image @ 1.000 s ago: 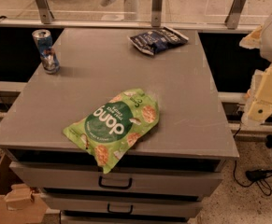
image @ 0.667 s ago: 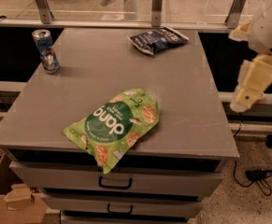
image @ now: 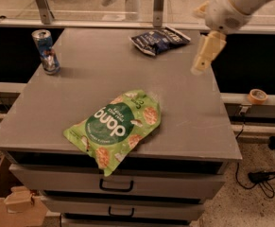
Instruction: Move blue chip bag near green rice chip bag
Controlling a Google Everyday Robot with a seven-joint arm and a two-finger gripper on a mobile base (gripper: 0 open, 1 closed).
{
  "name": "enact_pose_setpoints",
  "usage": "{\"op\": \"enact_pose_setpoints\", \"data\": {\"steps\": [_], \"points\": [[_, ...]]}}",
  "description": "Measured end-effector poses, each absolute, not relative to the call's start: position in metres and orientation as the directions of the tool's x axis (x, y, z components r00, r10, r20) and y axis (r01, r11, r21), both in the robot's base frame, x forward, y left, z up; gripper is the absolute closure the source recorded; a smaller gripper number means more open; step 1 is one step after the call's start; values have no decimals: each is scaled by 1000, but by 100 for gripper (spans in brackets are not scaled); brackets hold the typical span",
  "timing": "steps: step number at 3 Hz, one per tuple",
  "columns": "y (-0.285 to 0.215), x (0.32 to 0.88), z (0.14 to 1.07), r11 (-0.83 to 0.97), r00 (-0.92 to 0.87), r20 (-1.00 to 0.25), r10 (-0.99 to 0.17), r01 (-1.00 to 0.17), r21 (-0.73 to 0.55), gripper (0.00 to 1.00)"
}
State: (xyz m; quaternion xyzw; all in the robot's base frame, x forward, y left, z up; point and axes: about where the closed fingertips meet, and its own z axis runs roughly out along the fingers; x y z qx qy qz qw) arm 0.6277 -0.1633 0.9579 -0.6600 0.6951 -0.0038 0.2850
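Note:
The blue chip bag (image: 160, 40), dark navy and crumpled, lies at the far edge of the grey table (image: 80, 93), right of centre. The green rice chip bag (image: 116, 124) lies flat near the front edge, its lower corner hanging over it. The two bags are well apart. My gripper (image: 206, 53) hangs from the cream arm (image: 231, 4) above the table's far right part, a little to the right of the blue chip bag, not touching it. It holds nothing that I can see.
A blue-and-silver drink can (image: 46, 52) stands at the far left of the table. Drawers (image: 116, 186) sit under the tabletop. A tape roll (image: 257, 96) lies on a ledge at the right. Cables (image: 264, 178) lie on the floor at the right, a cardboard box (image: 4, 202) at the lower left.
The gripper has moved left and farther back, from beyond the table's right edge to over its far right part, closer to the blue chip bag. The bags and the can have not moved.

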Motion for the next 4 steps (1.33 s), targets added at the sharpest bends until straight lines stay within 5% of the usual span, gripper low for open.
{"op": "enact_pose_setpoints", "data": {"steps": [1,4], "points": [[-149,691,965,139,78,-428,-900,-880,-453,0],[-140,750,925,272,-1,-563,-826,-876,-397,0]]}}
